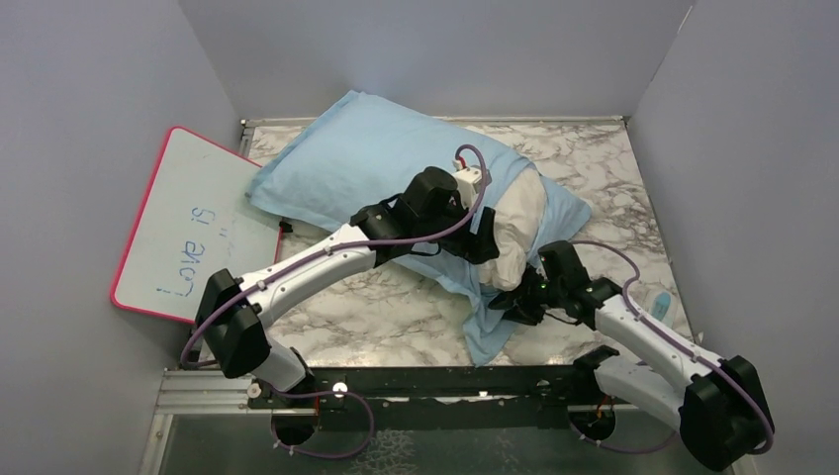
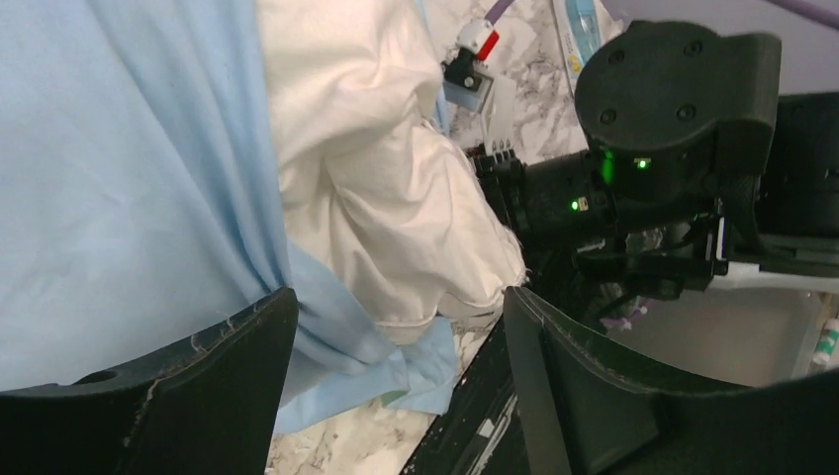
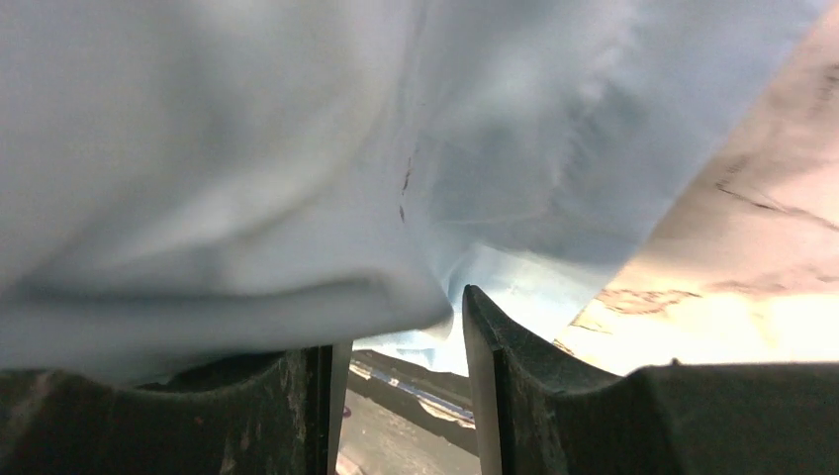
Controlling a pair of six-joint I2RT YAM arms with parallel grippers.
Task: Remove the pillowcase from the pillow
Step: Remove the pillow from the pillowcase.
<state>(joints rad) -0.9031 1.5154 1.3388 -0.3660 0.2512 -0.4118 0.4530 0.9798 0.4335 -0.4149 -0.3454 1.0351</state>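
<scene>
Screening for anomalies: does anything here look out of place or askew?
The pink-rimmed whiteboard with blue handwriting sits tilted against the left wall, on the left side of the marble-patterned table. The plump off-white pillow partly out of its light blue cloth pillowcase looks as expected.

The plain light blue pillowcase (image 1: pixel 366 158) lies slantwise on the marble desk (image 1: pixel 396 307), covering most of the pillow. The off-white pillow (image 1: pixel 519 233) bulges, rumpled, from its open right end, blue cloth bunched beneath.
</scene>
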